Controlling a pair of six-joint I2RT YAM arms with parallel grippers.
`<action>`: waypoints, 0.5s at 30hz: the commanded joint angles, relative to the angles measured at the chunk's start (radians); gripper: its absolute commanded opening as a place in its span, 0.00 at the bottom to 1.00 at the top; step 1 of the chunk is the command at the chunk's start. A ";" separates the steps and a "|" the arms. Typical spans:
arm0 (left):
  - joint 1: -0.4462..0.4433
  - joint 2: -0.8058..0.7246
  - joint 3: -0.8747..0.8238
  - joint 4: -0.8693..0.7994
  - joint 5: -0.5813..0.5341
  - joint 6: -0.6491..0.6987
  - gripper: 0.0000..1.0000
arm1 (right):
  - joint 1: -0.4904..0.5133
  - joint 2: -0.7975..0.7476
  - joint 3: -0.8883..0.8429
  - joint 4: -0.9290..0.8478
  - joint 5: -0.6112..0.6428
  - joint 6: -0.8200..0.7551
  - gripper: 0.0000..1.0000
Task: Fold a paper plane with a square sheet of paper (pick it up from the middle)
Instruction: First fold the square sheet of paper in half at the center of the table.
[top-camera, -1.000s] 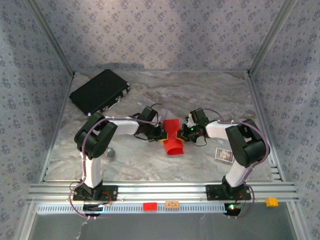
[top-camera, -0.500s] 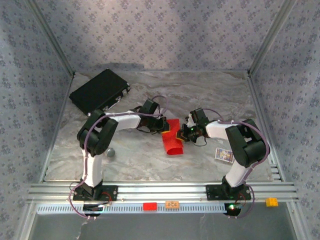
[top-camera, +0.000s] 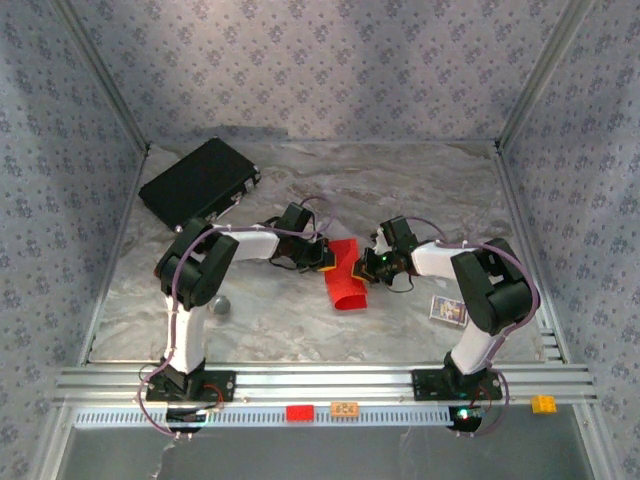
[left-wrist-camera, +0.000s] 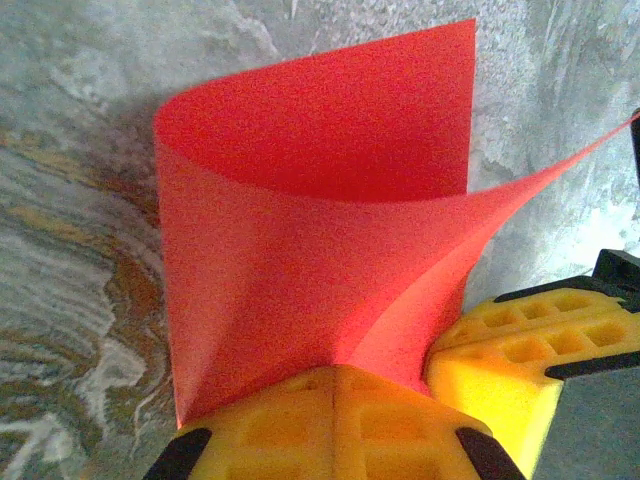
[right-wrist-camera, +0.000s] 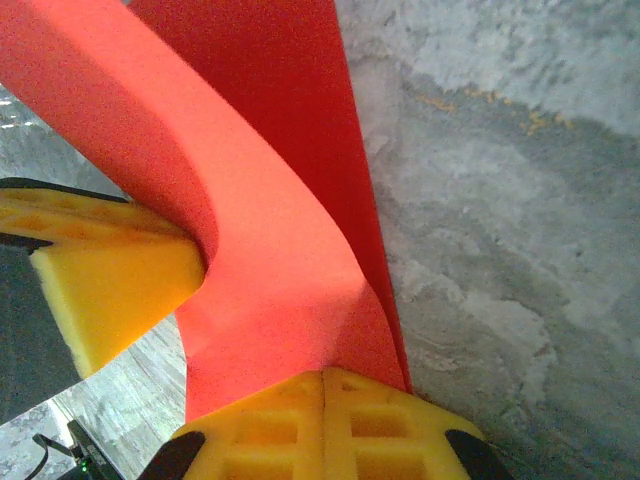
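At table (top-camera: 280, 315) middle: left gripper (top-camera: 326, 260), right gripper (top-camera: 366, 266) pinched tight on curled square sheet of paper (top-camera: 346, 285).

From above and behind the arm bases (top-camera: 185, 385), looking forward and down over the whole table (top-camera: 300, 310), from far off. From the left wrist, hard up against the left gripper (left-wrist-camera: 335, 385), facing along its yellow pads (left-wrist-camera: 270, 425) onto the red paper (left-wrist-camera: 320, 200). From the right wrist, just as close, past the right gripper (right-wrist-camera: 325, 390) at the same sheet. Shared by all three: the paper at mid-table, between both arms' tips.
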 joint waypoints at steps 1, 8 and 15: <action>0.020 0.003 0.031 -0.064 -0.012 0.027 0.02 | 0.002 0.046 -0.049 -0.158 0.148 0.010 0.00; 0.031 0.039 0.110 -0.100 0.005 0.053 0.02 | 0.003 0.045 -0.047 -0.156 0.146 0.010 0.00; 0.045 0.087 0.086 -0.087 -0.003 0.053 0.01 | 0.002 0.046 -0.049 -0.156 0.144 0.009 0.00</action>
